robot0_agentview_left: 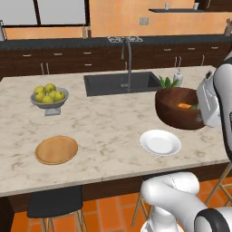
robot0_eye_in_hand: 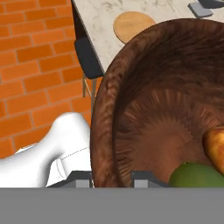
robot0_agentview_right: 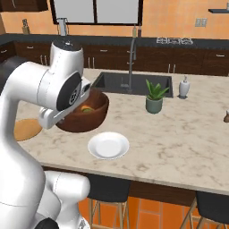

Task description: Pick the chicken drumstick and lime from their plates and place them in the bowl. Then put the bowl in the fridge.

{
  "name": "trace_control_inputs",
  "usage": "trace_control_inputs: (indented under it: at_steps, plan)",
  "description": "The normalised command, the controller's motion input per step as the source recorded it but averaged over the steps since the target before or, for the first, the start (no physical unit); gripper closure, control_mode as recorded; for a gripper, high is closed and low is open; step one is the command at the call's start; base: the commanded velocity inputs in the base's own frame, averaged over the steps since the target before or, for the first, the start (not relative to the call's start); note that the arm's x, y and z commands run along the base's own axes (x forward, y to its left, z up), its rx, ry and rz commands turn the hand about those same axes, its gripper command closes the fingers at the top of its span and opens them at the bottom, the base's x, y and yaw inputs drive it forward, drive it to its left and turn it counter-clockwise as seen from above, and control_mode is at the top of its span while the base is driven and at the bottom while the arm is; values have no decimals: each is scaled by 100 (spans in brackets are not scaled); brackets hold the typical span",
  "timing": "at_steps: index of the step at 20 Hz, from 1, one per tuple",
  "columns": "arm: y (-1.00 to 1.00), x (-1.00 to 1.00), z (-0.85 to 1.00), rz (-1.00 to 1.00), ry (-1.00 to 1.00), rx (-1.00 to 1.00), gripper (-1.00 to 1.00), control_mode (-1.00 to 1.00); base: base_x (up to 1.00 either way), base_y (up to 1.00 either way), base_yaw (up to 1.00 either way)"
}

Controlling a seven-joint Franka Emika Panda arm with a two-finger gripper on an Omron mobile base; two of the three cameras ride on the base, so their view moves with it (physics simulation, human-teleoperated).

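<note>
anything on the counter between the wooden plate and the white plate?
No. In the left base view the marble between the wooden plate and the white plate is bare; the bowl sits behind the white plate.

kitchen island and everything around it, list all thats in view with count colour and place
bowl: 1, dark reddish-brown, lifted at the island's right end, rim between the jaws
chicken drumstick: 1, orange-brown, inside the bowl
lime: 1, dark green, inside the bowl beside the drumstick
wooden plate: 1, tan, island front left
white plate: 1, white, island front, below the bowl
fruit bowl: 1, grey, with yellow-green fruits, island left
sink: 1, dark, with grey tap, island back
potted plant: 1, green in grey pot, beside the sink
soap bottle: 1, white, right of the sink
stools: dark, tucked under the island front
gripper: 1, dark tips astride the bowl rim
</note>
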Motion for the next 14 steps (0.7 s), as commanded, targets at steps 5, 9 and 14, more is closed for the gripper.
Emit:
trace_control_inputs:
  at_steps: [5, 9, 14]
  plan:
    - [11, 0, -14, 0, 0, -1, 100, -100, 0, 0, 0]
    - [0, 0, 0, 0, 0, 0, 100, -100, 0, 0, 0]
    - [0, 0, 0, 0, 0, 0, 100, 100, -80, -11, -4]
